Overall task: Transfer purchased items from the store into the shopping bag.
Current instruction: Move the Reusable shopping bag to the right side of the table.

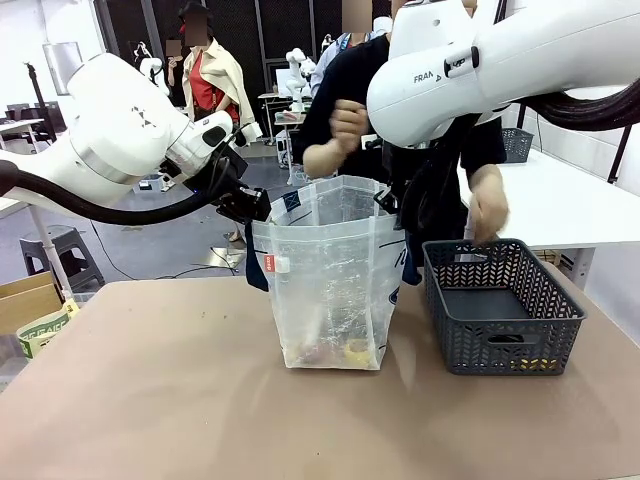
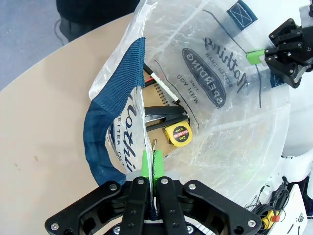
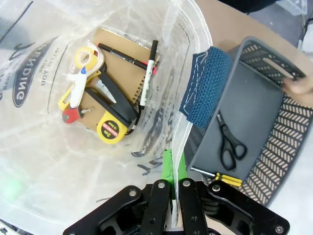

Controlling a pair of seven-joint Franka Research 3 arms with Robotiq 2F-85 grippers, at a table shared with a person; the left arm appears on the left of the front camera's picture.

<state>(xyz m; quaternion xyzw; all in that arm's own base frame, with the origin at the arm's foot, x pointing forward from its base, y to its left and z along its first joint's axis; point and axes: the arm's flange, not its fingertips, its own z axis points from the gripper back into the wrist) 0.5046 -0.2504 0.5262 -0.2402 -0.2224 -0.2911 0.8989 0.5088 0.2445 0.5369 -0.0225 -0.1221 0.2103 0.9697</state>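
Note:
The translucent shopping bag [image 1: 330,270] stands open mid-table, held by both grippers. My left gripper [image 2: 150,164] is shut on its rim beside a blue handle [image 2: 105,132]. My right gripper [image 3: 173,169] is shut on the opposite rim near the other handle [image 3: 205,85]. Inside the bag lie purchased items: a yellow tape measure [image 3: 111,129], a brown notebook [image 3: 122,68], markers and a tape roll [image 3: 88,56]. The dark grey store basket [image 1: 500,305] stands to the right of the bag and holds black scissors [image 3: 230,142] and a small yellow item [image 3: 222,178].
A person stands behind the table, one hand [image 1: 488,215] at the basket's far rim, the other [image 1: 348,125] raised above the bag. A cardboard box [image 1: 30,305] sits off the table's left edge. Bare tabletop [image 1: 150,400] lies in front.

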